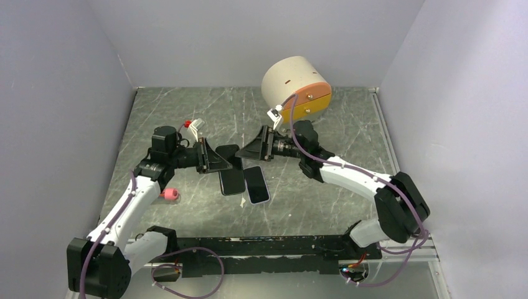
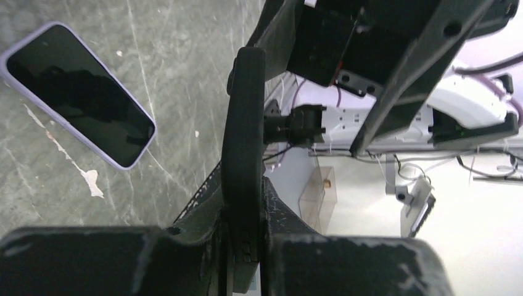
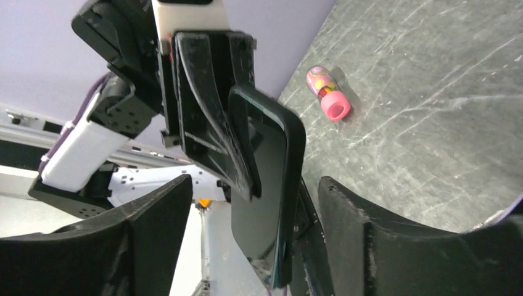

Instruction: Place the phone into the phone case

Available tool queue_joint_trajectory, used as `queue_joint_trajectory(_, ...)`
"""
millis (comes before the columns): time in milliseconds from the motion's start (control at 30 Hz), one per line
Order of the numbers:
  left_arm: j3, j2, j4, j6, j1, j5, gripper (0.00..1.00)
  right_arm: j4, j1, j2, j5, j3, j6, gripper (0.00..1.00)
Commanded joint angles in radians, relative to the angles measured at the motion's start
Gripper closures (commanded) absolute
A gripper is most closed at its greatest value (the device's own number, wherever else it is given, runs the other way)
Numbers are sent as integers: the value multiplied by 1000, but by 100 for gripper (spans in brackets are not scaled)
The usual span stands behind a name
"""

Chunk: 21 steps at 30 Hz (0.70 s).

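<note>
Over at 8 o'clock on the dark grey marbled worktop [image 1: 187,112] we see a small pink-capped bottle [image 1: 169,194] lying on its side, well apart from the action. Moving in, we've got the left tool [image 2: 244,200] clamped tight on the black rubbery phone case [image 3: 268,185]. The left wrist view shows the case edge-on, pinched between the two fingers and held up off the worktop near the centre. No gap there at all, a firm grip.

Just at 5 o'clock of the case, the dark-screened phone with the lavender rim [image 1: 256,184] lies flat, screen up. Nothing touches it and it is not in the case.

Now the right tool [image 3: 253,191] comes in from 3 o'clock, facing the left tool nose to nose. Its jaws are spread wide, one finger on each side of the case's free end. From its wrist camera we can't tell whether either finger touches the case, but it grips nothing.

Up at 1 o'clock, by the back wall, a big beige cylinder with an orange and yellow end face [image 1: 296,87] lies on its side.
</note>
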Motion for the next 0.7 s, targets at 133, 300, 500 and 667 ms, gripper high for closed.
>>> queue_joint_trajectory(133,-15,-91,256,-235,4,-94,97,72,10,-132,-86,-128,-38,14)
queue_joint_trajectory(300,-27,-92,395,-310,4,-74,97,37,35,-145,-111,-149,-72,15)
queue_joint_trajectory(500,-25,-97,391,-302,4,-71,97,112,51,-121,-135,-164,-28,27)
queue_joint_trajectory(667,-24,-91,390,-298,4,-63,97,183,56,-93,-149,-175,13,47)
